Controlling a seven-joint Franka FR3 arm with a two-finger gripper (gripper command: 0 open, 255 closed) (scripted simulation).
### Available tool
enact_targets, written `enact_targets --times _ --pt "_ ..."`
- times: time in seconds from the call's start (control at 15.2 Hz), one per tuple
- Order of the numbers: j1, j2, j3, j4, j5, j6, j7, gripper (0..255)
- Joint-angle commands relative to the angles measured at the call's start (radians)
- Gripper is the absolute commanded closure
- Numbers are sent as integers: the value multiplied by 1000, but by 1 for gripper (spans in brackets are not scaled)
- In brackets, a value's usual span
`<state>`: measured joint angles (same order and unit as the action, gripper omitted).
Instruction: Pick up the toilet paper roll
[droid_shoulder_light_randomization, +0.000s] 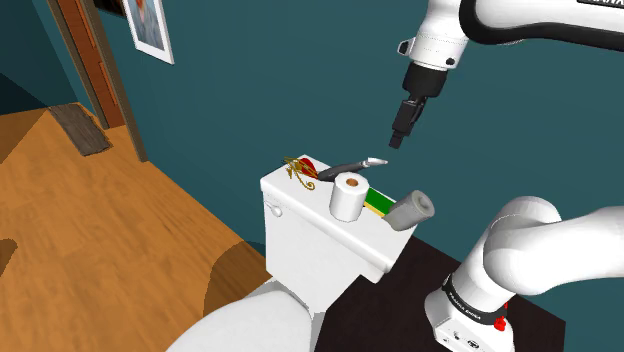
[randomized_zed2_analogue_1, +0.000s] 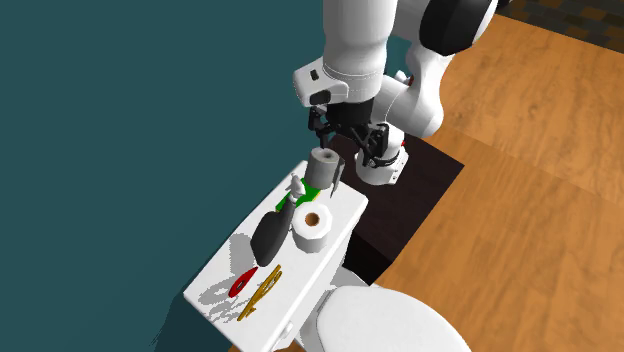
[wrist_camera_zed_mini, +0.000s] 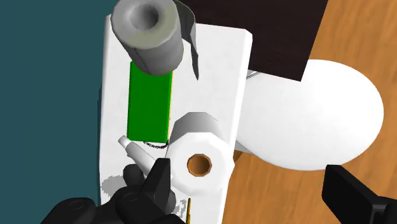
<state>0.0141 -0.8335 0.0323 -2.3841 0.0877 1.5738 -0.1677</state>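
The toilet paper roll (droid_shoulder_light_randomization: 348, 195) is white with a brown core and stands upright on the white toilet tank lid (droid_shoulder_light_randomization: 300, 215). From the other side the roll (randomized_zed2_analogue_1: 312, 222) sits near the lid's front edge. My black gripper (droid_shoulder_light_randomization: 398, 138) hangs well above the lid, higher than the roll and touching nothing. In the wrist view the roll (wrist_camera_zed_mini: 198, 162) lies close beside one finger (wrist_camera_zed_mini: 159, 179), below the gap of the gripper (wrist_camera_zed_mini: 254, 188). The fingers stand wide apart, open and empty.
A grey roll (wrist_camera_zed_mini: 147, 28) lies on its side at one end of the lid, a green box (wrist_camera_zed_mini: 149, 102) beside it. A black tool (randomized_zed2_analogue_1: 268, 235), a red item (randomized_zed2_analogue_1: 240, 283) and a yellow item (randomized_zed2_analogue_1: 262, 290) lie at the other end. The toilet bowl lid (wrist_camera_zed_mini: 318, 114) is below the tank.
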Motion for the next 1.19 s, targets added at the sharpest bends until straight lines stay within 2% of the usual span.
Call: enact_targets --times 0.0,0.86,1.12 --pt "0 0 0 0 0 0 0 0" --pt "48 -65 50 -396 -218 113 -196 0" --pt "48 -57 51 -433 -218 158 -189 0"
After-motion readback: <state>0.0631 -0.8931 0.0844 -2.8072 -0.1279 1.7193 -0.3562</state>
